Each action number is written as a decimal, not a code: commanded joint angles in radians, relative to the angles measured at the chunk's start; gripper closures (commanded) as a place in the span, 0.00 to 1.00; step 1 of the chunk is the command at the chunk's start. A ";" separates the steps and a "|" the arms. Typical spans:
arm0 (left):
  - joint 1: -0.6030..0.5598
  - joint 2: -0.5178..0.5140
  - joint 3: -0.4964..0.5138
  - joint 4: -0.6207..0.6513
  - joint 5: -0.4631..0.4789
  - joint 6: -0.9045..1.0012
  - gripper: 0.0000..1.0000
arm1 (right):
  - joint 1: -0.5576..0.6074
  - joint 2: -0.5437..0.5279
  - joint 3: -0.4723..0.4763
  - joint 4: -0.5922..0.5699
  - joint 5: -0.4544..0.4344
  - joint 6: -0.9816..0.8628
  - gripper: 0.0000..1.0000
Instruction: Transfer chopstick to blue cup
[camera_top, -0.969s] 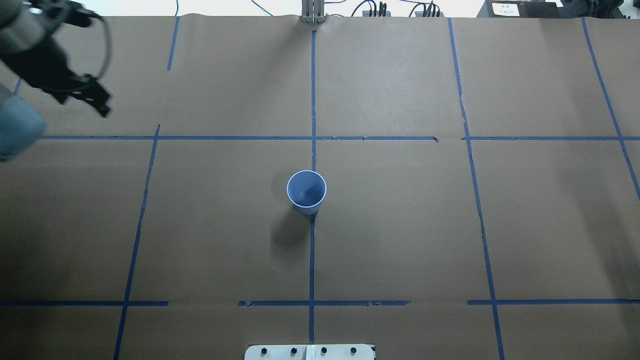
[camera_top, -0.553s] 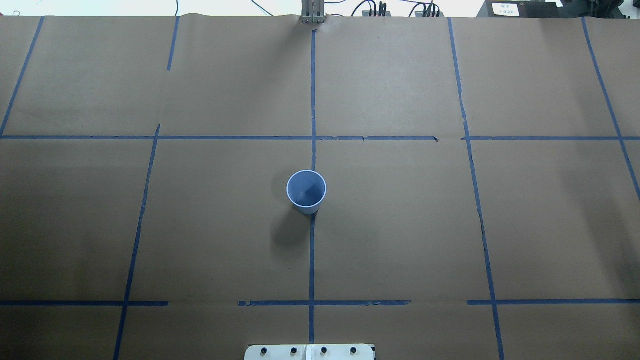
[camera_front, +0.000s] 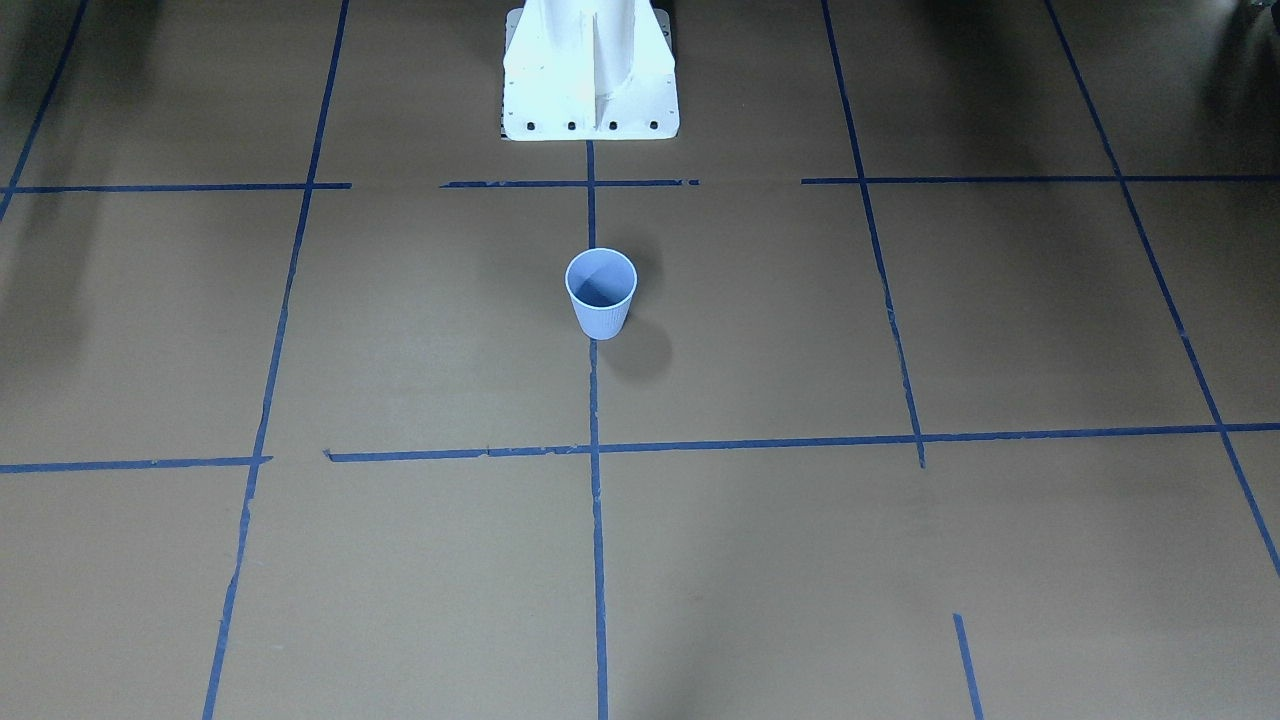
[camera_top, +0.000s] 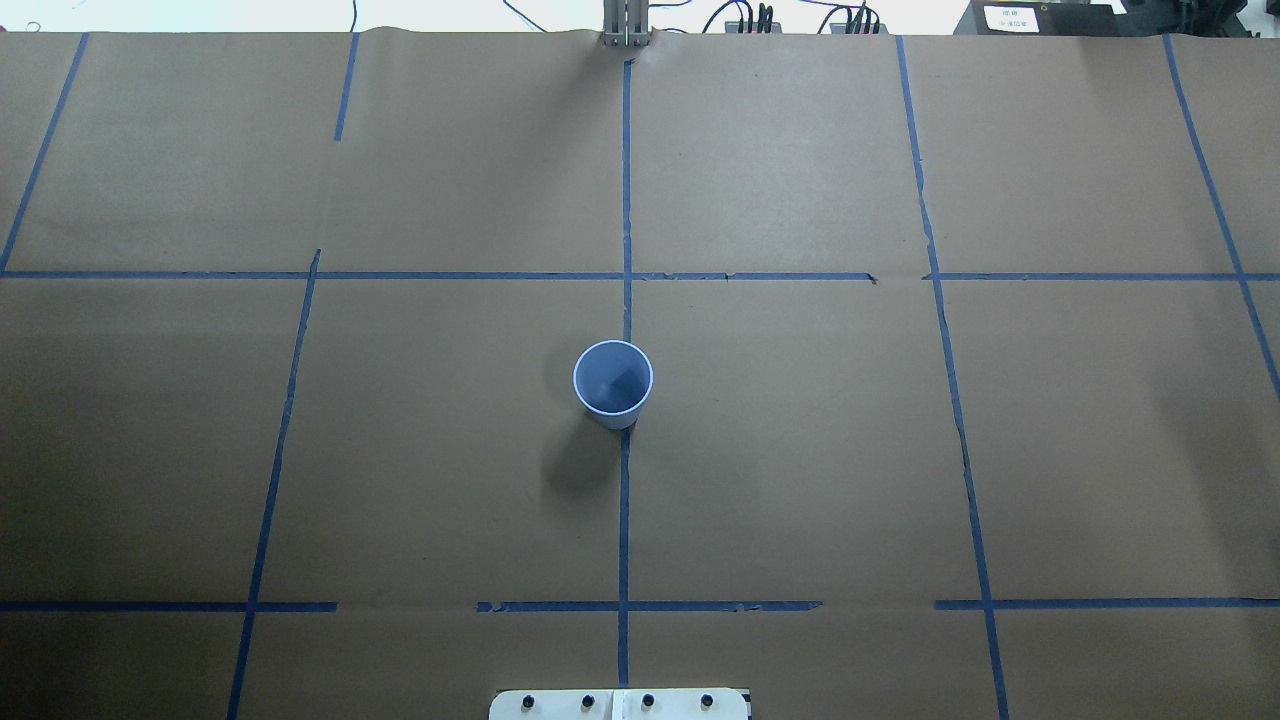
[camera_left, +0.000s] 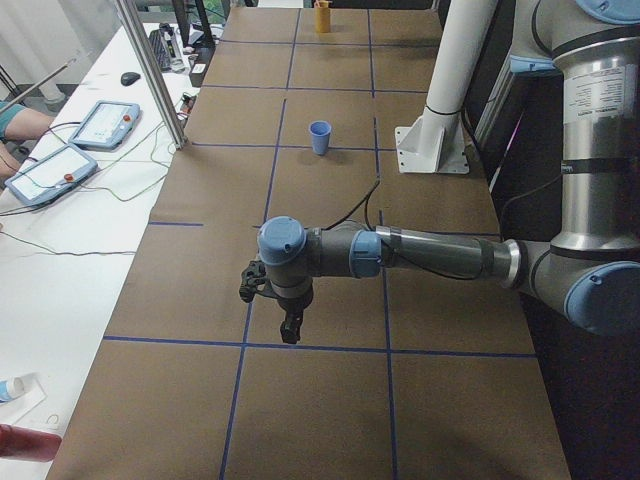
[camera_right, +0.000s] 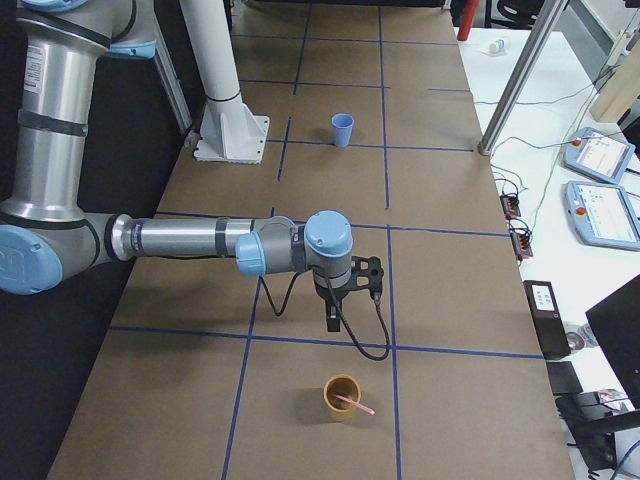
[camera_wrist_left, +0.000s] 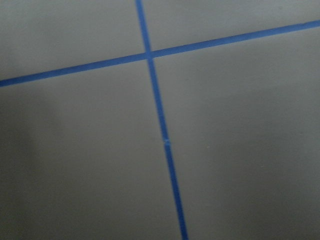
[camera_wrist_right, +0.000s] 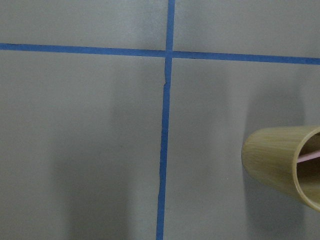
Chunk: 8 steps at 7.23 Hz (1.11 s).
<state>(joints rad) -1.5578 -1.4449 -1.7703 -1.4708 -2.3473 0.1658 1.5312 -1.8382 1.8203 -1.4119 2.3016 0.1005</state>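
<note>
The blue cup (camera_top: 612, 382) stands upright and empty at the table's middle, also in the front view (camera_front: 600, 290) and both side views (camera_left: 319, 136) (camera_right: 342, 129). One pink chopstick (camera_right: 352, 404) leans in a tan wooden cup (camera_right: 341, 397) at the table's right end; the right wrist view shows that cup (camera_wrist_right: 280, 162) and the stick (camera_wrist_right: 309, 156). My right gripper (camera_right: 332, 318) hangs near it, fingers pointing down. My left gripper (camera_left: 290, 328) hangs over the table's left end. For both I cannot tell open or shut. Neither wrist view shows fingers.
The robot's white base (camera_front: 590, 70) stands on the near side of the blue cup. A metal post (camera_right: 520, 80) and operator pendants (camera_right: 600, 155) are on the side bench beyond the table's far edge. Blue tape lines (camera_top: 625, 200) cross the brown table cover.
The left arm, at the overhead view's upper left one second ago, has left that view to the left. The blue cup has not moved.
</note>
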 joint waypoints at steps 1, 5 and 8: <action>-0.021 0.029 0.005 -0.023 -0.003 -0.003 0.00 | 0.073 -0.018 -0.021 0.053 -0.025 0.027 0.00; -0.022 0.029 0.003 -0.023 -0.003 0.001 0.00 | 0.145 0.068 -0.256 0.447 -0.108 0.295 0.01; -0.021 0.027 -0.006 -0.023 -0.004 0.005 0.00 | 0.145 0.114 -0.404 0.554 -0.163 0.326 0.02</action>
<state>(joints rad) -1.5791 -1.4168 -1.7706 -1.4941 -2.3514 0.1694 1.6762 -1.7419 1.4709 -0.8830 2.1535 0.4195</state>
